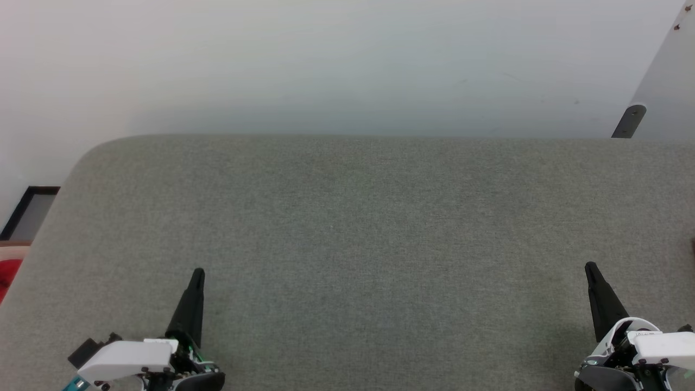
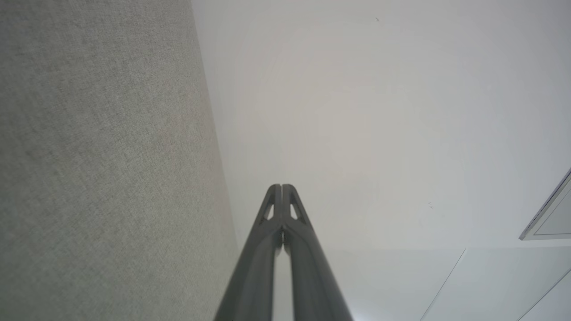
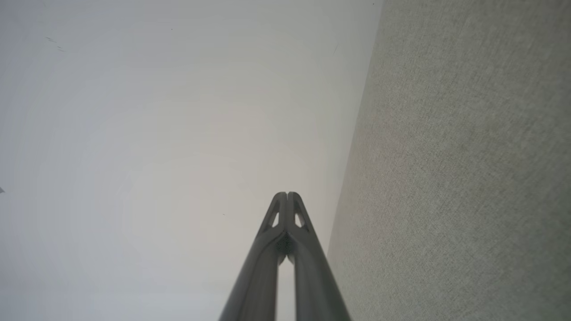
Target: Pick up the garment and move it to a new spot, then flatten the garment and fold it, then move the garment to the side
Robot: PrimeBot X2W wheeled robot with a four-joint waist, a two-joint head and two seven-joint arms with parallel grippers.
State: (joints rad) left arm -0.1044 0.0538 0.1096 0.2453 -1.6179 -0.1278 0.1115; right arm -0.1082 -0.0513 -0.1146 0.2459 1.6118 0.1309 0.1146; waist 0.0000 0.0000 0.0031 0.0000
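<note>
Head view: we face a grey table (image 1: 347,217).
Our left gripper (image 1: 196,274) and right gripper (image 1: 590,267) have fingers pressed together; the garment (image 1: 7,277) shows red beyond the table's left edge, below a dark-framed panel (image 1: 30,212).

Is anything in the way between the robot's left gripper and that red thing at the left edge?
Nothing visible. Only grey fabric surface lies between the shut left gripper and the red patch, which peeks past the surface's left edge. Whether it is the garment is unclear.
</note>
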